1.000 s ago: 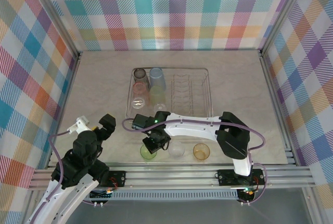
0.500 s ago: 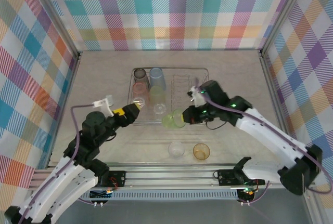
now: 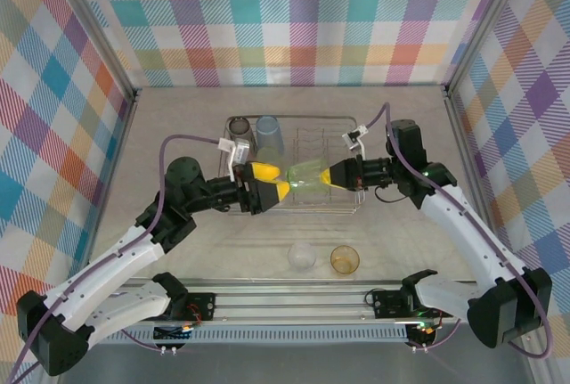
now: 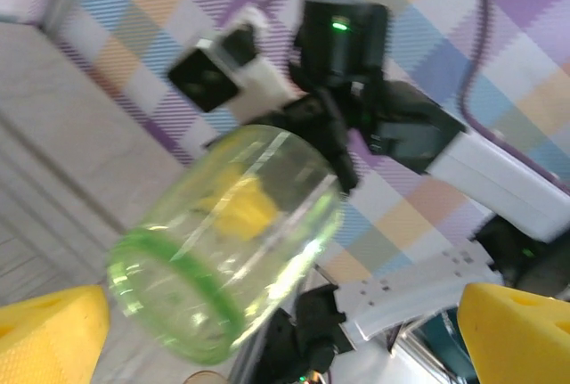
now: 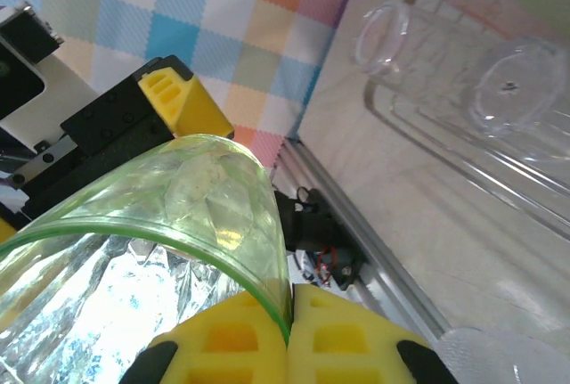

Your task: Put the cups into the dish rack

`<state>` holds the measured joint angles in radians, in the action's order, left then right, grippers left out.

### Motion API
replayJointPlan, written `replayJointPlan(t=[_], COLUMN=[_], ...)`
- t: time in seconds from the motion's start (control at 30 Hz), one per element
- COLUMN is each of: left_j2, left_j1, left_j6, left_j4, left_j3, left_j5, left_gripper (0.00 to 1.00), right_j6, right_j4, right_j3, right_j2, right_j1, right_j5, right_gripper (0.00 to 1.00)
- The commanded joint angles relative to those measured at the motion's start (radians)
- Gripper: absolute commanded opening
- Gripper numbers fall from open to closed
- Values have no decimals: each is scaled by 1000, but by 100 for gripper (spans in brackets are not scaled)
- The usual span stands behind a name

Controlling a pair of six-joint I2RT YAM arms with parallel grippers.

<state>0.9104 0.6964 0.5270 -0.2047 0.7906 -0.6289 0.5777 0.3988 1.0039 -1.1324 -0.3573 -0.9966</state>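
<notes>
Green cup [image 3: 307, 173] lies level above the dish rack [image 3: 312, 119], long axis left-right, clamped in right pincer [image 3: 331, 175]; left pincer [image 3: 271, 181] spread apart just left of it.

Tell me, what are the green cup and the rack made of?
The green cup looks like thin plastic, though it could be glass. It is translucent and glossy, with the plaid wall showing through it and bright glints on its side. The rack looks like metal wire: thin, shiny silver rods. Whether it is plated or coated, I cannot tell.
</notes>
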Motion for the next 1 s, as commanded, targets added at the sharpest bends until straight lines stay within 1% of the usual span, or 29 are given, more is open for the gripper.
replayJointPlan(t=[0.0,0.17,0.33,0.47,0.6,0.67,0.77,0.83,0.9,0.97], left_j2=[36,73,70,84,107,103,80,58,40,33], left_j1=[33,46,48,49,51,52,52,51,49,50], left_j6=[-87,-93,-109,-101,-116,-142,-197,-214,-216,-213], left_j4=[-23,-33,-37,-61,-35,17,127,164,179,185], left_j3=[48,60,59,62,75,80,97,94,88,86], left_j5=[-64,-31,18,4,8,66,214,295,345,365], left_gripper=[100,100,99,98,98,99,100,100,100,100], right_j6=[28,42,36,52,54,27,-44,-69,-73,-73], right_j4=[-96,-115,-117,-143,-153,-113,-8,31,41,39], right_j3=[49,63,61,56,61,76,101,106,103,98], right_j2=[-1,1,17,14,14,16,22,26,26,24], right_j1=[1,2,1,0,2,1,1,1,2,1], right_j5=[-114,-161,-176,-192,-202,-199,-173,-166,-160,-159], right_gripper=[0,0,0,0,0,0,0,0,0,0])
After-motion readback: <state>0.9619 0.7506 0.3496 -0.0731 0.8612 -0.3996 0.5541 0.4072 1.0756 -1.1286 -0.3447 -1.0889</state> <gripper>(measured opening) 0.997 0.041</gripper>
